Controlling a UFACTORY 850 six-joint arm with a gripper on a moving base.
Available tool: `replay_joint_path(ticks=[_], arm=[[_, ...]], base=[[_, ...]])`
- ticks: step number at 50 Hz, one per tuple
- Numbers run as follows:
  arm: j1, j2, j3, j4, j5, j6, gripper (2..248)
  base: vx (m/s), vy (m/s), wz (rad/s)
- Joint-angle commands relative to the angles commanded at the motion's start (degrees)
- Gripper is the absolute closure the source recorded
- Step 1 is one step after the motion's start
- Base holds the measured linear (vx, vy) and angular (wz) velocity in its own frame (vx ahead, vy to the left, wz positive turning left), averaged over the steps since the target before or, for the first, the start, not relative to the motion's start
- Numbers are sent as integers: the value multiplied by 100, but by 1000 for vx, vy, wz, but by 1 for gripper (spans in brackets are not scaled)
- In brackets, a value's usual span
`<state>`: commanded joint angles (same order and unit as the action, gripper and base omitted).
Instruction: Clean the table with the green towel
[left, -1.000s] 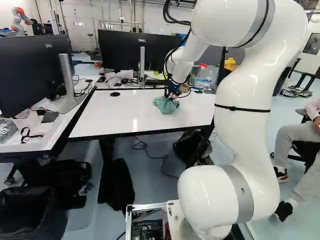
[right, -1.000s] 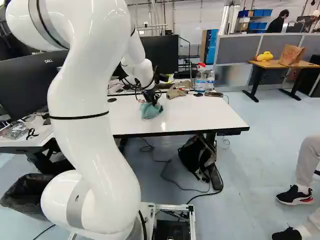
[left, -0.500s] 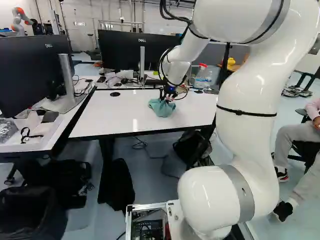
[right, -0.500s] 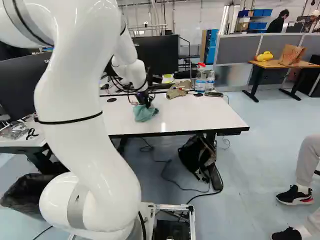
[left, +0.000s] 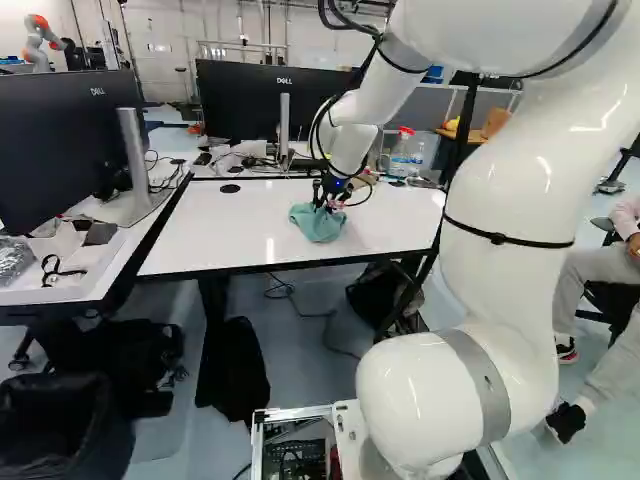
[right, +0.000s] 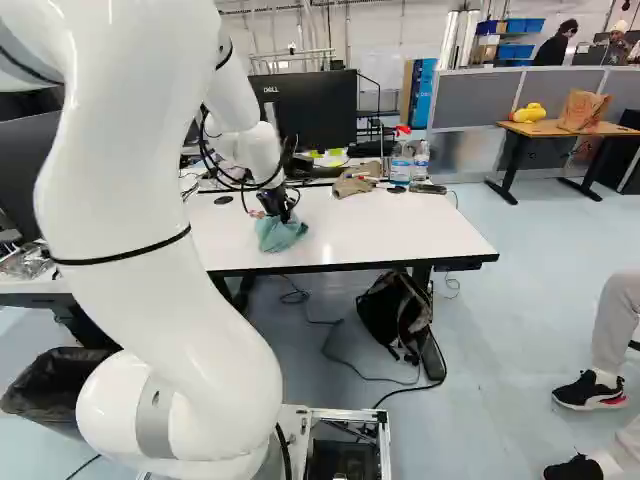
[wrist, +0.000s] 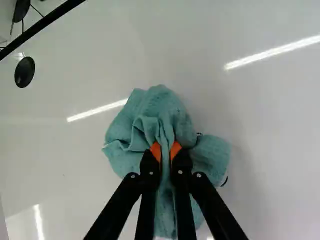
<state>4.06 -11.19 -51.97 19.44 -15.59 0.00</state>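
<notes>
Evidently, the end effector (left: 321, 202) grips the crumpled green towel (wrist: 160, 105), whose long axis runs roughly along the fingers (wrist: 150, 172).

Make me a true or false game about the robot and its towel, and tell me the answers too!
1. The gripper is shut on the green towel. True.
2. The towel is on the floor. False: it is on the white table.
3. The gripper has orange pads. True.
4. The towel is folded into a neat square. False: it is bunched up.
5. A bottle with a red top stands upright on the table. True.
</notes>
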Motion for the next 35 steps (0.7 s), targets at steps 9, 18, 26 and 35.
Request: replay_joint_path(ticks=[9,18,26,35], arm=[[22,232,267,0,0,0,209],[-6,466,531,0,0,0,209],[-116,635,716,0,0,0,209],[-301,721,810,0,0,0,209]], base=[[0,0,0],[0,0,0],[0,0,0],[0,0,0]])
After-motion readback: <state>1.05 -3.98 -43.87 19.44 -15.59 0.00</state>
